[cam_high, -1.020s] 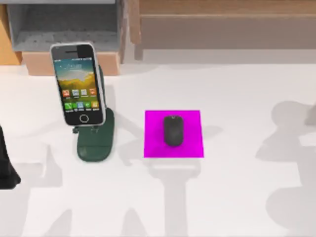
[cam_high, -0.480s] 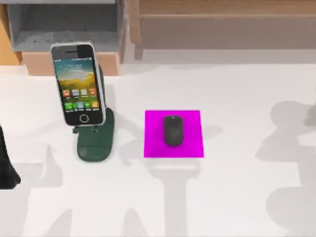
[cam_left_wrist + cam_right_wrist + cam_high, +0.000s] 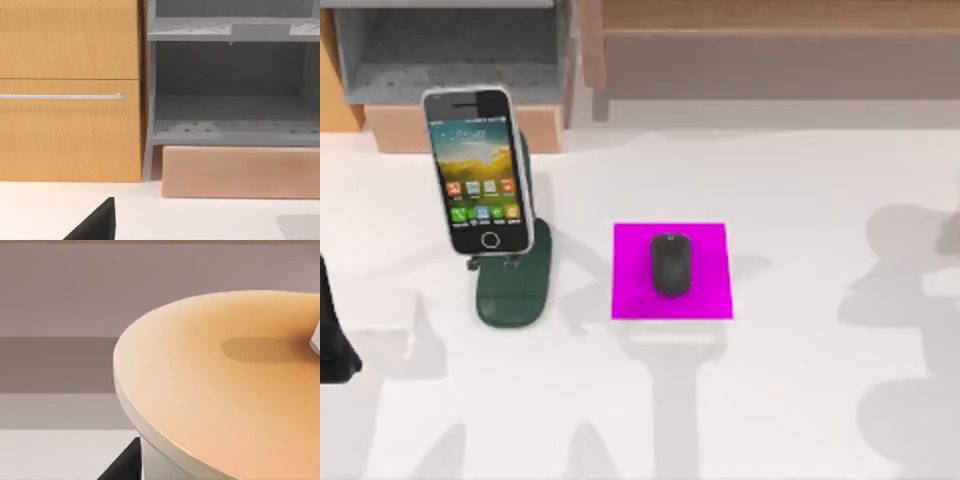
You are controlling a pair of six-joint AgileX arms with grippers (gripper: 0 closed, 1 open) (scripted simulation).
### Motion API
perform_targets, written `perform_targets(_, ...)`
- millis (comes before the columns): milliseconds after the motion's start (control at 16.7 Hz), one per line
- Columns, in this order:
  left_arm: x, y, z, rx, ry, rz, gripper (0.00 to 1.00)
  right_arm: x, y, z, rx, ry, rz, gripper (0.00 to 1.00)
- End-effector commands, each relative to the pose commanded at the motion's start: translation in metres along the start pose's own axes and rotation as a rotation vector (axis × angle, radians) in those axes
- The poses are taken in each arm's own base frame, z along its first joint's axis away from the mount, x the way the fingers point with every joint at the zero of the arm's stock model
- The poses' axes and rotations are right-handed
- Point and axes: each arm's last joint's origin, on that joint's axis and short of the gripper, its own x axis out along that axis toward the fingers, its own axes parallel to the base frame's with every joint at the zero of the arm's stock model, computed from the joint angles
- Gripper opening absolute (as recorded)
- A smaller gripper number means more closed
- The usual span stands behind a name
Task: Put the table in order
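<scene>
The left arm [image 3: 334,335] sits at the table's [image 3: 800,400] left edge; its grip state cannot be told. Beyond it, 1 phone [image 3: 478,168] stands upright on a dark green stand [image 3: 513,285]. At centre, 1 black mouse [image 3: 670,264] rests on a magenta mat [image 3: 705,290]. Wooden furniture [image 3: 770,50] lines the white table's far side.

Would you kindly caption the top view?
Phone on dark green stand; black mouse on magenta mat, white table.
</scene>
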Motion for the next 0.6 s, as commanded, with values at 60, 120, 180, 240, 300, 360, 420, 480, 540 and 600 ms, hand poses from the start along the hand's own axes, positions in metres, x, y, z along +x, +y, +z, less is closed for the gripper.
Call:
perform_targets(60,0.0,0.0,0.0,0.0,0.0,0.0,1.0,0.0,0.0,0.002,0.0,0.0,0.0,0.0)
perform_targets(120,0.0,0.0,0.0,0.0,0.0,0.0,1.0,0.0,0.0,0.005,0.0,0.0,0.0,0.0)
perform_targets(180,0.0,0.0,0.0,0.0,0.0,0.0,1.0,-0.001,0.0,0.007,0.0,0.0,0.0,0.0)
perform_targets(240,0.0,0.0,0.0,0.0,0.0,0.0,1.0,-0.001,0.0,0.008,0.0,0.0,0.0,0.0)
perform_targets(300,0.0,0.0,0.0,0.0,0.0,0.0,1.0,-0.001,0.0,0.008,0.0,0.0,0.0,0.0)
perform_targets(360,0.0,0.0,0.0,0.0,0.0,0.0,1.0,-0.001,0.0,0.008,0.0,0.0,0.0,0.0)
perform_targets(420,0.0,0.0,0.0,0.0,0.0,0.0,1.0,-0.001,0.0,0.007,0.002,0.002,0.0,0.0)
perform_targets(480,0.0,0.0,0.0,0.0,0.0,0.0,1.0,-0.001,0.0,0.007,0.002,0.002,0.0,0.0)
perform_targets(540,0.0,0.0,0.0,0.0,0.0,0.0,1.0,0.001,0.0,0.011,-0.002,-0.019,0.0,0.0)
perform_targets(600,0.0,0.0,0.0,0.0,0.0,0.0,1.0,0.003,0.001,0.018,-0.006,-0.048,-0.001,0.0)
